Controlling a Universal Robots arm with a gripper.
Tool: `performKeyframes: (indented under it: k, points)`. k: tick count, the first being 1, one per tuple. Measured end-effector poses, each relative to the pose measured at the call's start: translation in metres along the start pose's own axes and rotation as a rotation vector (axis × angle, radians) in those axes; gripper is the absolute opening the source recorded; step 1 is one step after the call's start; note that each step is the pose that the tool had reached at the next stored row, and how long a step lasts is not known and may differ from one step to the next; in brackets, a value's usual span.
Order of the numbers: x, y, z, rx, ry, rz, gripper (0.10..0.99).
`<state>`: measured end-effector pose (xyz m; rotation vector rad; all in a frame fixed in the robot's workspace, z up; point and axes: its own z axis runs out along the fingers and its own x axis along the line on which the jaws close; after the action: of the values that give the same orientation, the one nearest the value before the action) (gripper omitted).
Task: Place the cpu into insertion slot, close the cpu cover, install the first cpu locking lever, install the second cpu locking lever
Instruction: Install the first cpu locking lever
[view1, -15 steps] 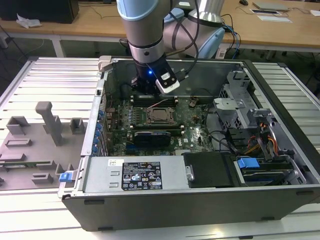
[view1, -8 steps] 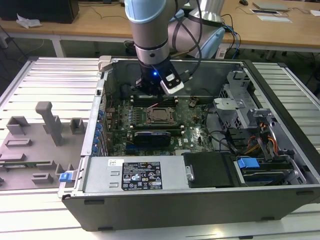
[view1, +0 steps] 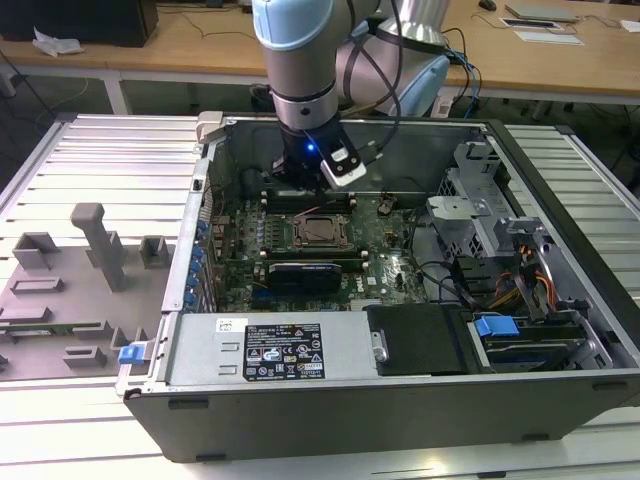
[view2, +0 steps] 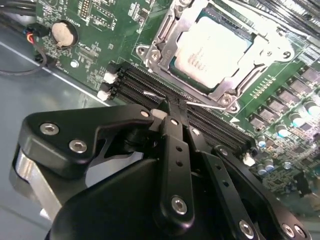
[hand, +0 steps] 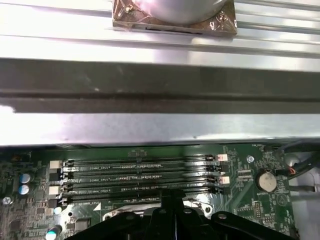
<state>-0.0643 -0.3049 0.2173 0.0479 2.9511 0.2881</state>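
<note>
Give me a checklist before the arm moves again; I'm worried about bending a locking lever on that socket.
1. Cpu lying flat in the insertion slot: ok.
2. Cpu cover down around the chip: ok.
3. Hand shut, its tip at the thin lever beside the memory slots: ok.
4. That lever locked down: cannot tell.
5. Cables apart from the hand: ok.
</note>
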Motion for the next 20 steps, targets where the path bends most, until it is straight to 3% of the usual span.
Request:
performKeyframes:
  k: [4,9,14,16,20]
  points:
    - [0.0013,-0.0002,0.0073,0.003,-0.0005,0.001,0.106]
    - [0.0015,0.0001,0.0078,0.007,-0.0035,0.001,0.106]
    - [0.0025,0.0002,0.0087,0.02,-0.0458,-0.004,0.106]
    - [0.0028,0.0001,0.0099,0.024,-0.0525,0.005,0.106]
    - [0.0035,-0.0004,0.0137,0.039,-0.0657,0.075,0.106]
